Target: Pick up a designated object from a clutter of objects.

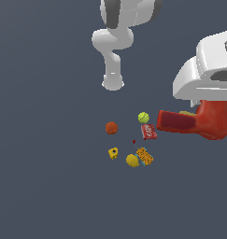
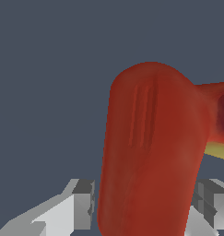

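Observation:
The designated object, a red L-shaped drill (image 1: 194, 122), hangs at the exterior view's right. Its orange-red handle points up into my gripper (image 1: 212, 105) and its darker boxy body sticks out toward the clutter of objects. In the wrist view the handle (image 2: 150, 152) fills the gap between both grey fingers (image 2: 83, 205), so my gripper (image 2: 145, 205) is shut on it. The clutter lies on the floor to the exterior view's left of the drill: orange ball (image 1: 111, 127), green-yellow ball (image 1: 143, 117), red packet (image 1: 149, 131), yellow block (image 1: 113, 152), yellow lump (image 1: 132, 160), orange patterned box (image 1: 144, 155).
The arm's white base and links (image 1: 112, 56) rise at the top centre of the exterior view. A tiny red marker (image 1: 133, 141) sits among the clutter. The clutter rests on a plain dark grey floor (image 1: 49, 186).

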You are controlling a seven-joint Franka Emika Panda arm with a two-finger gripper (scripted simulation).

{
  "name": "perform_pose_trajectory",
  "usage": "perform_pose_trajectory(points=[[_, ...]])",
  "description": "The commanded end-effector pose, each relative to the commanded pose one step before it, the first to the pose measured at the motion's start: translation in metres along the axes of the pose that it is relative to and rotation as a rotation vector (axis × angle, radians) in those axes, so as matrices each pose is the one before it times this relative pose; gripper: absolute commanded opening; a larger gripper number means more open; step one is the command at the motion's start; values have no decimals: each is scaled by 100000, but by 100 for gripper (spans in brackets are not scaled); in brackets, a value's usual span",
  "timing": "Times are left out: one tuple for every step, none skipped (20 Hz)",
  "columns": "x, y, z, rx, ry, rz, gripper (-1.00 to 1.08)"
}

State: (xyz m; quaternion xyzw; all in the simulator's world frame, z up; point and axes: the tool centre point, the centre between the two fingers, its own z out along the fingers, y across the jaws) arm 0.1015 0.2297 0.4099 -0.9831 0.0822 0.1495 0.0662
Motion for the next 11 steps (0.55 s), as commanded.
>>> perform_pose_trajectory(points=[[-161,-235,-533,185,410,-67,-100],[-18,-58,-74,0,0,0,-100],[-15,-49,-63,0,0,0,-100],[-12,-42,-52,0,0,0,-100],[-10,-34,-43,0,0,0,-100],[-8,-28,-35,0,0,0,-100],[29,-5,-11,29,-63,3,-100],[-4,-17,-21,0,0,0,-100],[-3,-12,-15,0,0,0,-100],[-2,-7,-9,0,0,0,-100],[-1,-2,-3,0,0,0,-100]])
